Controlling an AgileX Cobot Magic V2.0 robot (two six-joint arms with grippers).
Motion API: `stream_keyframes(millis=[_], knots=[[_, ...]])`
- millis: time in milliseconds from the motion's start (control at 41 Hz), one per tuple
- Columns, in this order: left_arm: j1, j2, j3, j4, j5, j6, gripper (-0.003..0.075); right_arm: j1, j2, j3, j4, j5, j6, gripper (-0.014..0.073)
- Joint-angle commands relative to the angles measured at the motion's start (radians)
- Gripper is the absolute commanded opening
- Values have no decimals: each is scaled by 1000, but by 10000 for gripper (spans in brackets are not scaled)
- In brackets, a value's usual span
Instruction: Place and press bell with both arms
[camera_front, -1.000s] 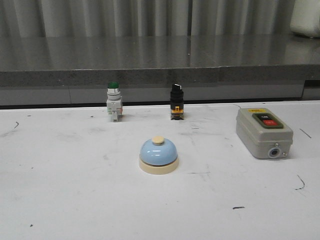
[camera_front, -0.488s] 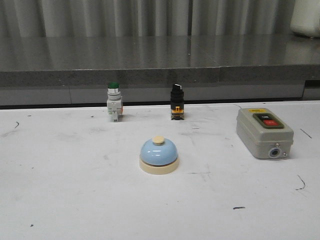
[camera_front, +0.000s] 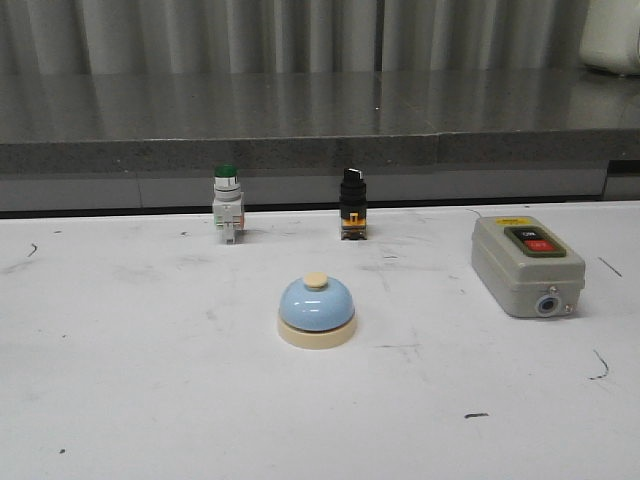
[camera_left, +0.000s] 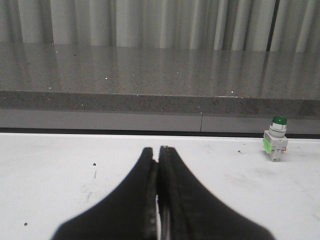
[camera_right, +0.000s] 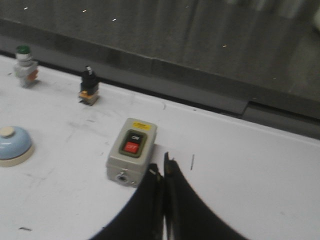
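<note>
The bell (camera_front: 316, 311) sits upright near the middle of the white surface (camera_front: 120, 380), blue dome over cream base, nothing touching it. Behind it, near the back edge, stand the green-capped push button (camera_front: 227, 203) and the black selector switch (camera_front: 352, 203); the grey switch box (camera_front: 528, 266) lies well off to the robot's right. From the front, neither arm shows at all. The left end effector (camera_left: 158, 165) has its fingers pressed together, nothing between them, with only the green button in its sight. The right end effector (camera_right: 161, 172) is likewise closed and empty, its tips well above the table, short of the switch box. That view is blurry, and the bell is cut off at its edge.
</note>
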Motion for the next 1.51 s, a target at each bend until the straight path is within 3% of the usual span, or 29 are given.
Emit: stream_keyframes(millis=[0,268,659,854,1488], knots=[[-9,-15,23,-7,-86,0,-20,-59,-99,101,-11,-221,-5,-52],[-9,-15,23,-7,-86,0,-20,-98,-287,334,-1,-380,-5,-52],[-9,-15,23,-7,-86,0,-20,-94,-283,331,12,-375,-3,-52],[-9,-15,23,-7,-86,0,-20,-92,-285,332,-28,-391,145,-52],[-9,-15,23,-7,-86,0,-20,-91,-285,332,-28,-388,216,-52]])
